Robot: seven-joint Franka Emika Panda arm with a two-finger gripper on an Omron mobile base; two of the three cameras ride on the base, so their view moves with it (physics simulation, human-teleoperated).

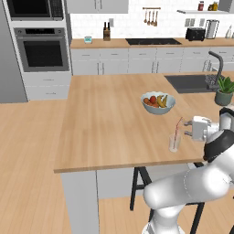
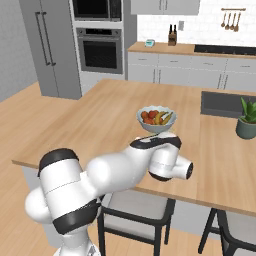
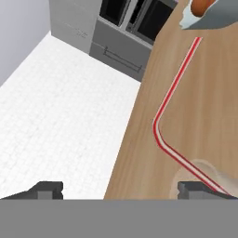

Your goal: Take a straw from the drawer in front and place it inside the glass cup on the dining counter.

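Observation:
The clear glass cup [image 1: 174, 142] stands near the front edge of the light-wood dining counter [image 1: 105, 119]. The red straw [image 1: 178, 124] leans in it, its top above the rim. My gripper [image 1: 187, 128] hovers just right of the straw's upper end, jaws open, holding nothing. In the hand view the straw [image 3: 162, 102] runs as a bent red line over the wood down into the faint glass cup [image 3: 200, 173]; it passes close by the right fingertip [image 3: 195, 188], and my gripper [image 3: 121, 188] stands wide. The drawer is out of view.
A grey-white fruit bowl [image 1: 158, 103] sits just behind the glass. To the right are a dark sink [image 1: 189, 83] with a faucet and a potted plant [image 1: 225, 90]. Black stools [image 2: 135, 210] stand under the counter's front edge. My own arm [image 2: 125, 170] blocks the glass in the right base view.

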